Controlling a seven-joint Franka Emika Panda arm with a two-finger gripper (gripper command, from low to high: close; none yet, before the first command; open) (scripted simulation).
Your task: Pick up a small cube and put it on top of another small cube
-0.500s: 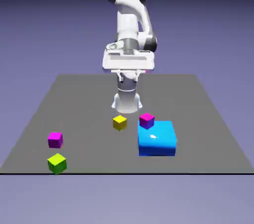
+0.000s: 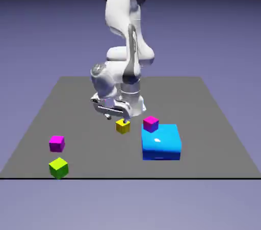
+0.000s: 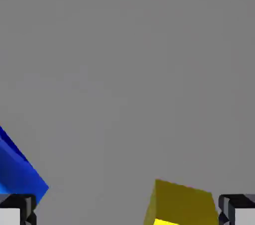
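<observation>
While the arm descended toward the yellow cube [image 2: 122, 126], I kept the gripper [image 2: 116, 120] spread, its approach apparently needing centring.

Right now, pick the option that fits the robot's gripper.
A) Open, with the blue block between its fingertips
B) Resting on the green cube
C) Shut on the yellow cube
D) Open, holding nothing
D: in the hand view the gripper's fingertips stand wide apart, with the yellow cube nearer one of them and not gripped.
</observation>
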